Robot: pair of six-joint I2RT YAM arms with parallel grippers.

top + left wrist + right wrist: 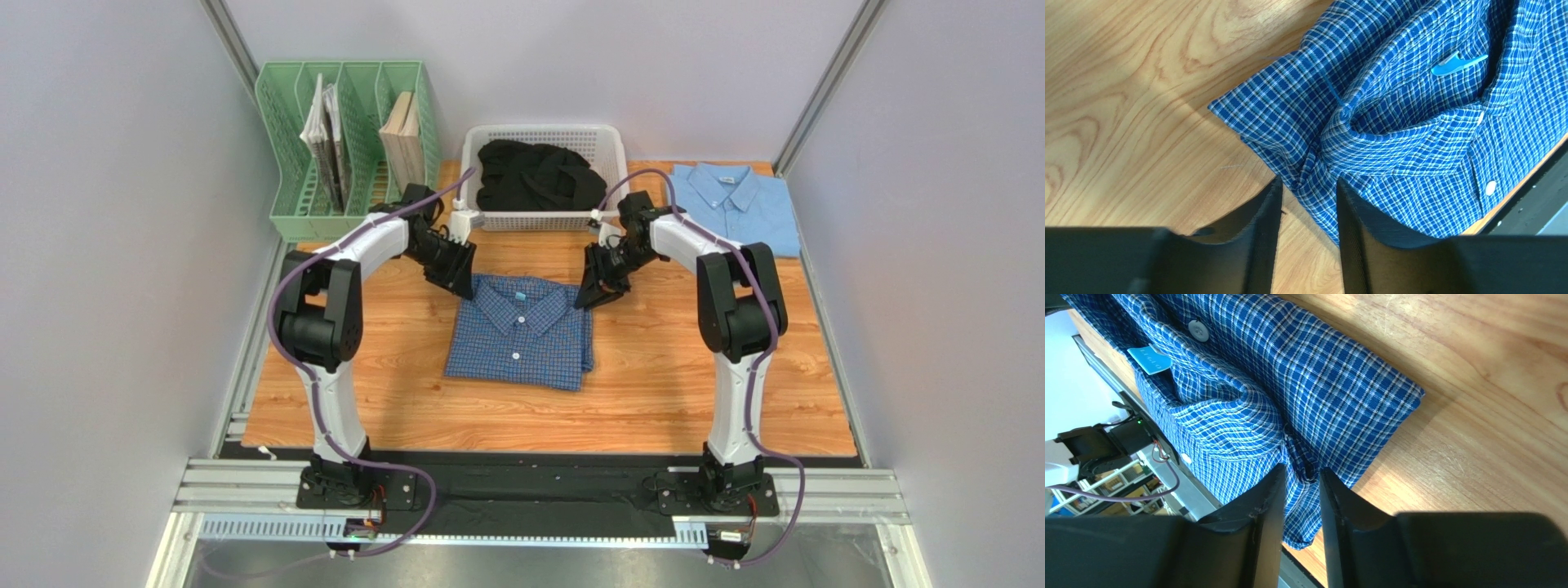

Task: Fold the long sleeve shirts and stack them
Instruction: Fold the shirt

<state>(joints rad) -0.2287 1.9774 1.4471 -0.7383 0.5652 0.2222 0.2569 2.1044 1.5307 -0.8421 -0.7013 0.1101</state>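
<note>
The dark blue checked shirt (521, 337) lies folded, collar up, in the middle of the wooden table. It also shows in the left wrist view (1413, 122) and the right wrist view (1290, 373). My left gripper (456, 276) (1309, 184) is closing on its far left shoulder edge, where the cloth puckers between the tips. My right gripper (599, 292) (1301, 471) is closing on the far right shoulder edge in the same way. The plain light blue shirt (736, 202) lies folded at the back right corner.
A white basket (546, 222) with dark clothes (540, 174) stands at the back centre, just behind both grippers. A green file rack (344, 135) with books stands at the back left. Grey walls close in both sides.
</note>
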